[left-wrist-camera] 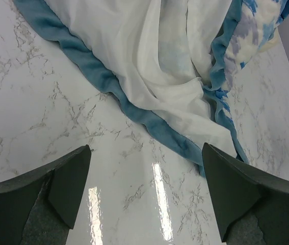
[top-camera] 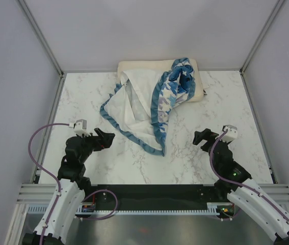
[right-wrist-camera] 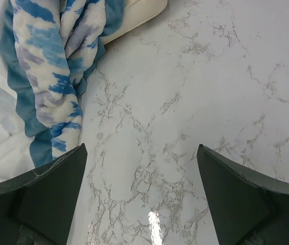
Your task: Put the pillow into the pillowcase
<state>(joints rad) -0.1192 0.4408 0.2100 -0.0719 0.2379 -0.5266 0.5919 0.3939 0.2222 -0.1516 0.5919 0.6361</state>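
Currently, both arms sit back near the bench's [top-camera: 226, 102] near edge, with nothing in either claw.

Pillow [top-camera: 139, 66]: lies along the far edge of the bench, roughly centred, long side parallel to that edge. Cream top shows at its left end and at its right end. It is outside the cover.

Pillowcase [top-camera: 139, 109]: crumpled. The patterned blue and white part is bunched on the right half of the pillow. The rest spreads from there toward the near-left over the marble, white inside facing up, blue ruffled edge around it. Its nearest corner points toward the near edge, about mid-bench.

Left gripper [top-camera: 106, 139]: toward the near-left corner, claw wide, empty. In the wrist view its fingers [left-wrist-camera: 68, 189] frame bare marble, and the ruffled edge of the pillowcase lies just beyond them, not touched.

Right gripper [top-camera: 201, 138]: toward the near-right, claw wide, empty. Its wrist view shows bare marble between the fingers [right-wrist-camera: 236, 194], with the patterned fold of the pillowcase off to the left and a cream corner of the pillow at the top. No contact.
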